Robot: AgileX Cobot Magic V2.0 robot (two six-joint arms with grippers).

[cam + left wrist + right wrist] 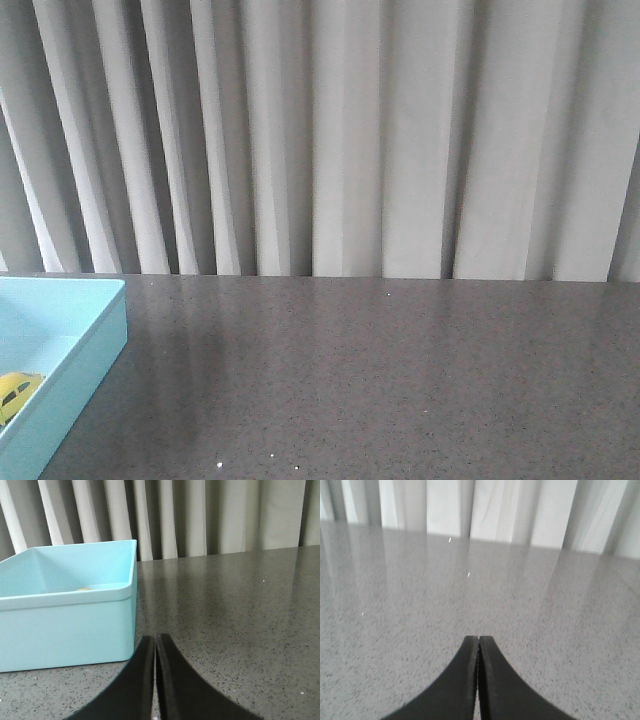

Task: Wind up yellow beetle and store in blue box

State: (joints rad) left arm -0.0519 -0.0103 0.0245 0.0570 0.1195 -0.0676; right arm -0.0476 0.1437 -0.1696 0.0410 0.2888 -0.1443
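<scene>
1. Front view: the blue box (pixel 88 370) sits at the left edge of the worktop (pixel 400 380), toward its near-left corner, and the yellow beetle (pixel 16 392) lies inside it, only its rounded yellow nose and a dark window showing at the frame's edge. Neither arm appears here. The toy is stored, so I judge the task to be at its close; whether the beetle was wound cannot be read from this, and the next move seems to call for nothing beyond keeping both arms clear.
2. Left wrist view: the left gripper (pixel 155 641) hangs just beside the box's near wall, apart from it, jaws pressed together on nothing. The box is smooth matte turquoise plastic with low straight walls and a rolled rim; a sliver of yellow (probably the beetle's roof) peeks over that rim.
3. Right wrist view: the right gripper (pixel 479 641) hovers over bare worktop, well apart from the box, jaws likewise closed and empty. The worktop is grey, speckled like stone and faintly glossy, mirroring the pleated pale curtain (pixel 485 507) along its far edge.
</scene>
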